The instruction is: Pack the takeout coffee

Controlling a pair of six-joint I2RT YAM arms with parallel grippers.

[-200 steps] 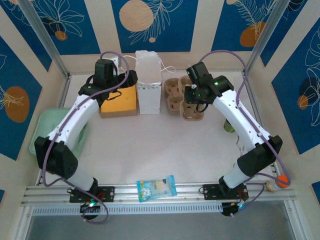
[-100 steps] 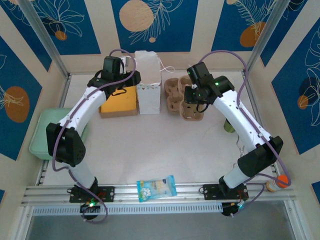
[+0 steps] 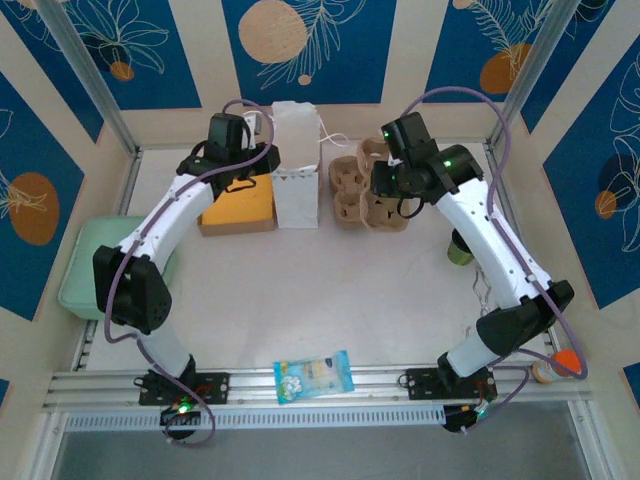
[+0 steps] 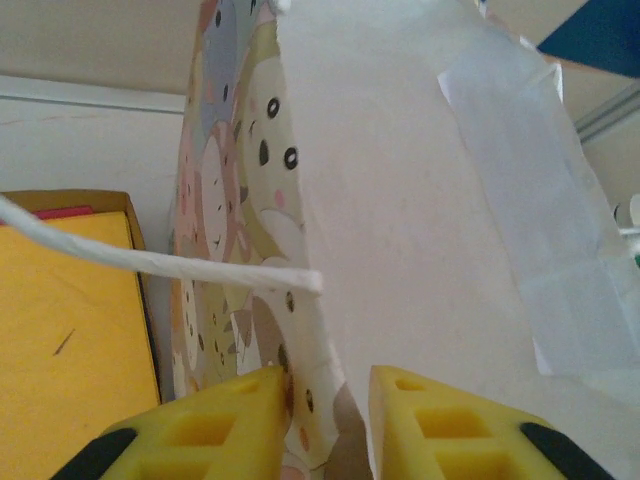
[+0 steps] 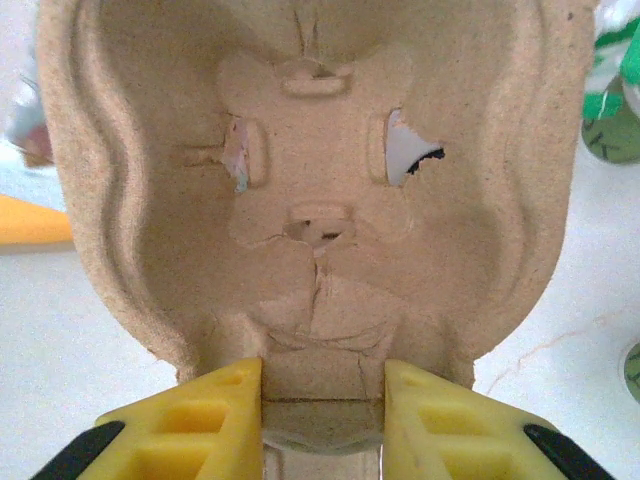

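- Left gripper (image 4: 325, 385) is still at the paper bag (image 4: 400, 250); its fingers (image 4: 240, 410) are straddling the bag's wall, but whether they are pinching yet I cannot tell.
- Right gripper (image 5: 322, 385) is clenching the cup carrier (image 5: 320, 170) by its narrow middle.
- Takeout coffee (image 3: 459, 250) is standing well apart from the carrier, beside the right arm (image 3: 495, 240).
- Risk: the middle grip is probably inviting the carrier to tilt and snag the bag mouth.
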